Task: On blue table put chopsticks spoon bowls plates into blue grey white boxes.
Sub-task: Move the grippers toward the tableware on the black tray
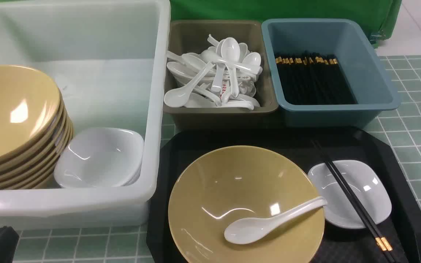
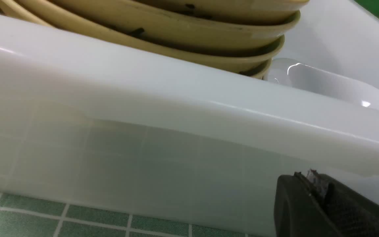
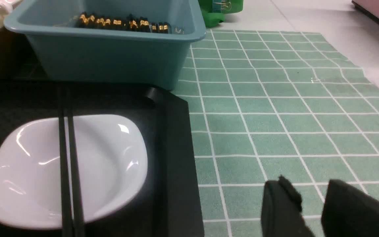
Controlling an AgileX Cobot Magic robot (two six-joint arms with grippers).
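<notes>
On the black tray a yellow bowl holds a white spoon. Beside it a white plate carries a pair of chopsticks laid across it. The white box holds stacked bowls and plates. The grey box is full of spoons, and the blue box of chopsticks. My left gripper is shut and empty, low in front of the white box's near wall. My right gripper is open and empty over the blue table, right of the tray; the plate and chopsticks lie beside it.
The three boxes stand in a row behind the tray, the white one reaching forward along the tray's left side. Green cloth hangs behind them. The table's patterned cover ends at the far right, where pale floor shows.
</notes>
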